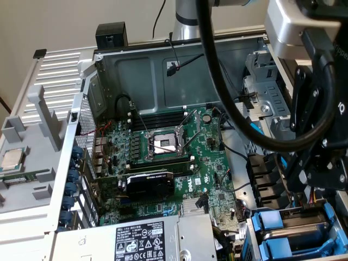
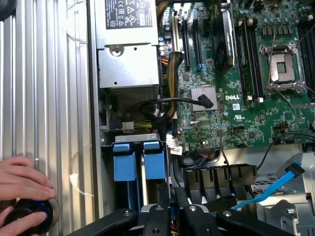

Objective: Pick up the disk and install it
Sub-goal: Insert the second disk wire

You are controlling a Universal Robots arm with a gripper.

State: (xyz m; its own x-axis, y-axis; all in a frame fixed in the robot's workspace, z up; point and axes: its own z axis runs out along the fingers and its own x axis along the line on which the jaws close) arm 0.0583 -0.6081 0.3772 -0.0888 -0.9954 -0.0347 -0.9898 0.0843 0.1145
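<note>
The disk (image 2: 153, 160) sits in the drive bay, its blue carrier end beside a second blue carrier (image 2: 123, 162). In the exterior view the two blue carriers (image 1: 270, 222) lie at the case's lower right corner. My gripper (image 2: 169, 199) is open, its black fingers apart with nothing held between them. The tips are right at the end of the nearer blue carrier; whether they touch it I cannot tell. In the exterior view the gripper (image 1: 314, 179) hangs over the bay at the exterior view's right.
The open computer case holds a green motherboard (image 1: 179, 157) and a grey power-supply box (image 2: 129, 54). Black cables (image 2: 172, 101) and a blue flat cable (image 2: 275, 187) lie near the bay. A person's hands (image 2: 22, 182) rest on a black round object on the ribbed metal panel.
</note>
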